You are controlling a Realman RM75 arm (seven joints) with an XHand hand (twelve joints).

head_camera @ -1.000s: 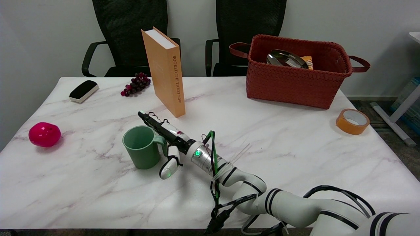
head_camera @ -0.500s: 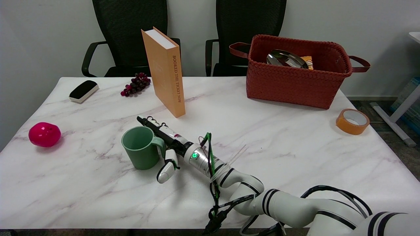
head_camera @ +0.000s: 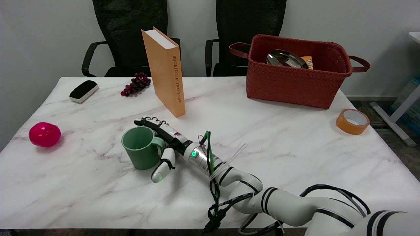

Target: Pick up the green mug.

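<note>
The green mug stands upright on the desk, left of centre and in front of the orange book, its handle turned toward the right hand. Over the last second the hand has slid further in: the long fingers now curve along the mug's far side by the rim, and the thumb has dropped lower in front of the handle. The hand is spread around the mug and holds nothing yet; the mug sits on the desk. This looks like the final closing-in before a grip. Whether any finger already touches the far wall cannot be told, since the handle and palm overlap there.
</note>
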